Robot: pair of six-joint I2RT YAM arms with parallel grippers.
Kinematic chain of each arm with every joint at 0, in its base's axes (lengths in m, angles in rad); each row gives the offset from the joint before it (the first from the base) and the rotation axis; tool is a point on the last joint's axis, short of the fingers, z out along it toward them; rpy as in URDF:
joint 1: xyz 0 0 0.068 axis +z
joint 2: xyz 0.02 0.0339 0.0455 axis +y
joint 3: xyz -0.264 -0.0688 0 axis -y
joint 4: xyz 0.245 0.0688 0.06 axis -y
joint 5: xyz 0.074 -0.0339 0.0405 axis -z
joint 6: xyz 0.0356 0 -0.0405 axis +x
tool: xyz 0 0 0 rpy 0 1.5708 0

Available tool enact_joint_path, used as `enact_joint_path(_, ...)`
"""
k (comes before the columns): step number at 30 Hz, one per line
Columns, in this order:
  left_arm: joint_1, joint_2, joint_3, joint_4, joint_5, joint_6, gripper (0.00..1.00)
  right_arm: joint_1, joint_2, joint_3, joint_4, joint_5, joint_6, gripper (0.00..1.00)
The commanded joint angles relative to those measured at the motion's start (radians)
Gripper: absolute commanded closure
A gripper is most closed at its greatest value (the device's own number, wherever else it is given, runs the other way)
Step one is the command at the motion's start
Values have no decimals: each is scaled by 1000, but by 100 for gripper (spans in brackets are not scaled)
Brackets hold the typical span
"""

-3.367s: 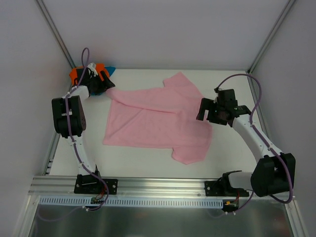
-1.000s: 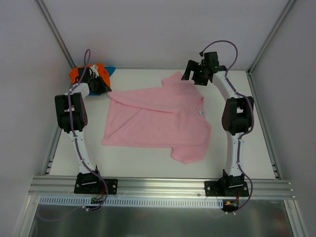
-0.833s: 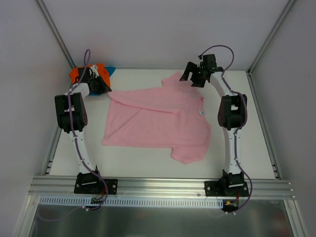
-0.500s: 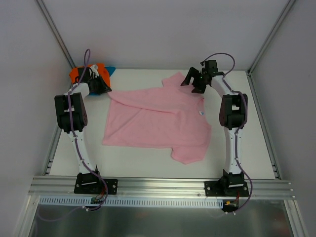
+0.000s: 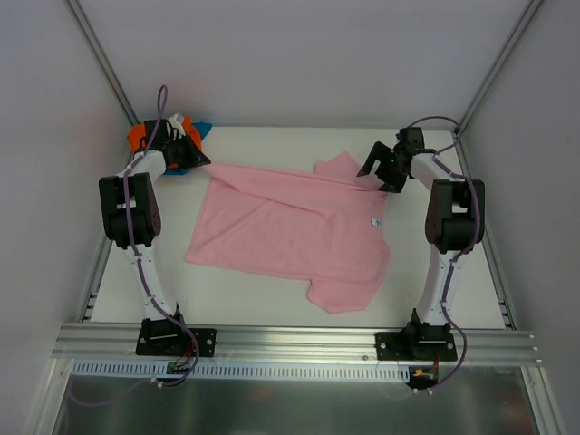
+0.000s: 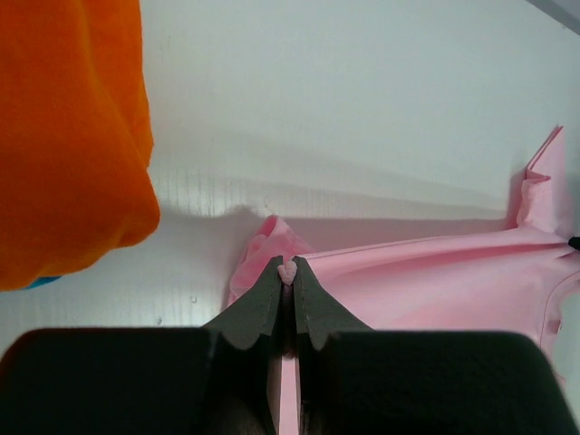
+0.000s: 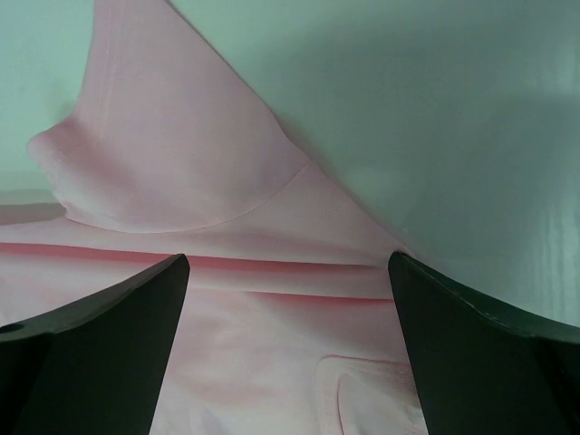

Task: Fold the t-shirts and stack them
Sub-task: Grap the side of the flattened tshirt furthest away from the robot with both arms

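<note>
A light pink t-shirt [image 5: 290, 227] lies spread on the white table, its white neck tag [image 5: 374, 220] near the right side. My left gripper [image 5: 201, 161] is at the far left, shut on the shirt's far-left corner; a pinch of pink cloth [image 6: 426, 281] shows between the left gripper's [image 6: 287, 270] tips. Beside it is the bright orange t-shirt [image 5: 138, 138] [image 6: 63, 136], with a teal-blue one [image 5: 201, 127] peeking out behind. My right gripper [image 5: 379, 172] [image 7: 288, 263] stands open, low over the pink shoulder [image 7: 181, 154] by the sleeve, holding nothing.
White enclosure walls with metal corner posts [image 5: 100, 54] [image 5: 498, 63] ring the table. The aluminium rail [image 5: 290, 340] with both arm bases runs along the near edge. The table's right strip [image 5: 480, 290] is bare white board.
My right arm has swung from the far sleeve to the right and come down over the shoulder. The pink shirt's far edge has been drawn straighter and its sleeve has shifted right.
</note>
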Motion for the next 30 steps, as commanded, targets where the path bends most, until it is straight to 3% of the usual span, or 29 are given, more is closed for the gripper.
enact_joint_path(1, 15, -69, -19, 29, 2, -10, 100, -19, -69, -71, 4, 87, -13, 0)
enact_joint_path(5, 13, -66, -34, 35, 16, -23, 100, -19, -48, -30, 41, 0, -4, 1)
enact_joint_path(12, 6, -62, -54, 35, 23, -30, 100, -19, 167, 323, -11, -183, 13, 0)
enact_joint_path(23, -22, -54, -45, 26, 26, -27, 100, -20, 362, 591, -45, -266, 68, 1)
enact_joint_path(30, -36, -60, -21, 4, 20, -10, 100, -19, 434, 601, 6, -307, 125, 1)
